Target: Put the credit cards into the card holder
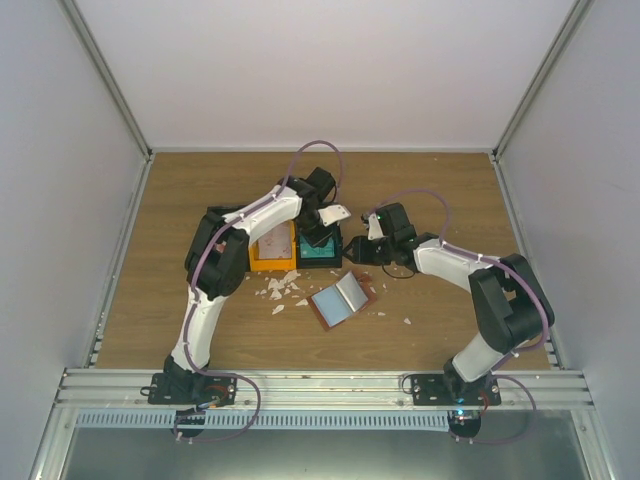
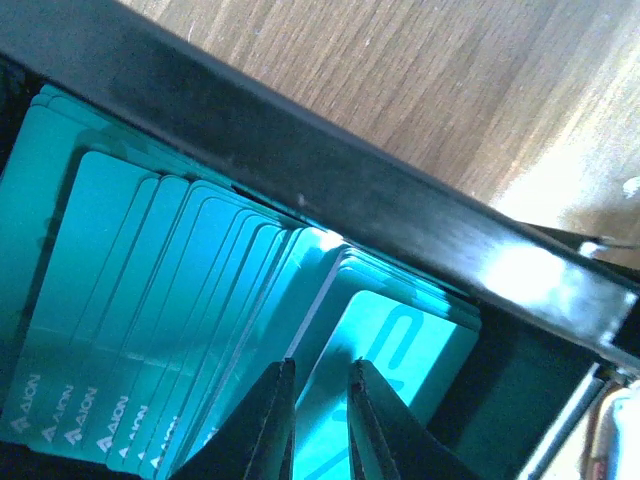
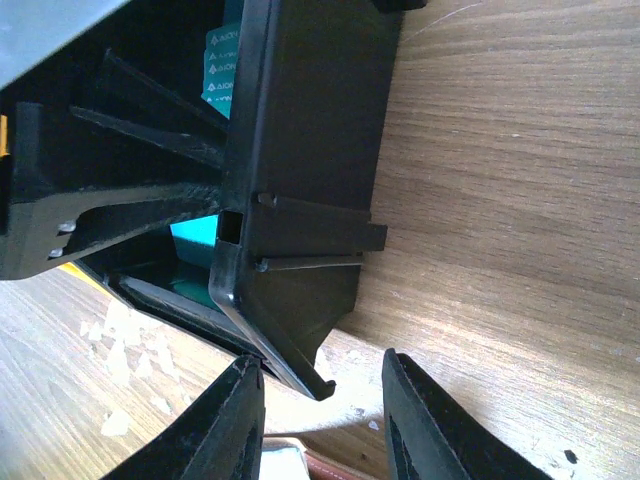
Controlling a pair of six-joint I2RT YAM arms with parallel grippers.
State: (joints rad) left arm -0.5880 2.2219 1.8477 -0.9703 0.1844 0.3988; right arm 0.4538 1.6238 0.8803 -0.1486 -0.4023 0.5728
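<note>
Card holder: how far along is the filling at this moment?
Early. The card holder lies open on the table; whether it holds a card is unclear. In hand: the left gripper has its jaws narrow around a teal card in the black bin. Left: the bin's whole row of cards.

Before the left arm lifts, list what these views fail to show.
- Left wrist view: whether the left gripper pinches a teal card; its fingers cover the contact.
- Top view: card holder pockets, too small to read.
- Right wrist view: card holder cut off by the bottom edge.
</note>
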